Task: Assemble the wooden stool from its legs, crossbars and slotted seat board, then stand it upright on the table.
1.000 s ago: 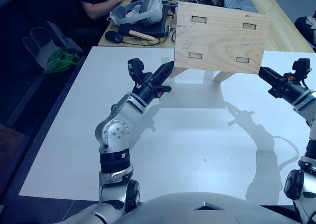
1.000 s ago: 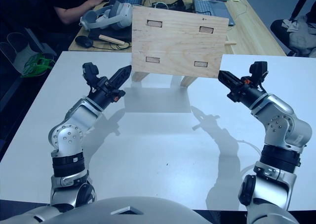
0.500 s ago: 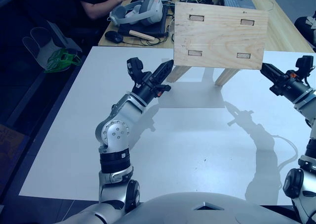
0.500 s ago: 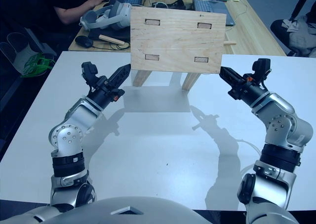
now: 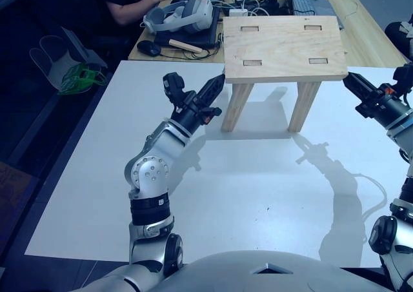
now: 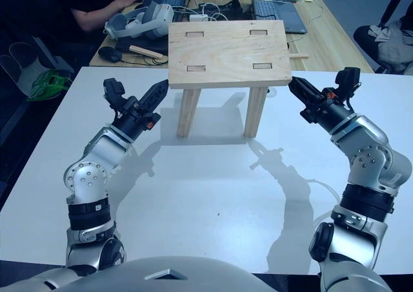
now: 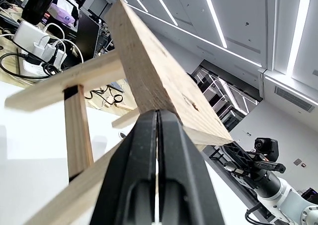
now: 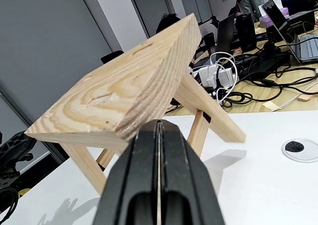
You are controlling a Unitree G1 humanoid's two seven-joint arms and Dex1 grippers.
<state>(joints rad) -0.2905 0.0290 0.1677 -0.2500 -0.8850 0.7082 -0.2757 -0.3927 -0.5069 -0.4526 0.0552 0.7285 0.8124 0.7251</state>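
The assembled wooden stool [image 5: 282,47] is still tilted on the white table [image 5: 213,195], near its far edge. Its slotted seat board is tilted towards me, and two front legs [image 5: 235,106] [image 5: 303,105] rest on the table. My left gripper [image 5: 218,82] is shut with nothing in it, its tip right beside the seat's left front corner. My right gripper [image 5: 350,79] is also shut with nothing in it, its tip against the seat's right edge. The left wrist view has shut fingers [image 7: 149,150] under the seat's edge. The right wrist view has shut fingers [image 8: 149,155] before the seat's end grain.
Behind the table, a wooden desk [image 5: 368,28] carries a headset [image 5: 181,15], a mouse [image 5: 149,47], laptops and cables. A green object [image 5: 80,78] lies off the table's far left corner. The near half of the table is bare.
The stool has tipped from seat-facing-me down towards its legs but is still tilted. Both grippers have stayed beside the seat's edges, the right one rising slightly.
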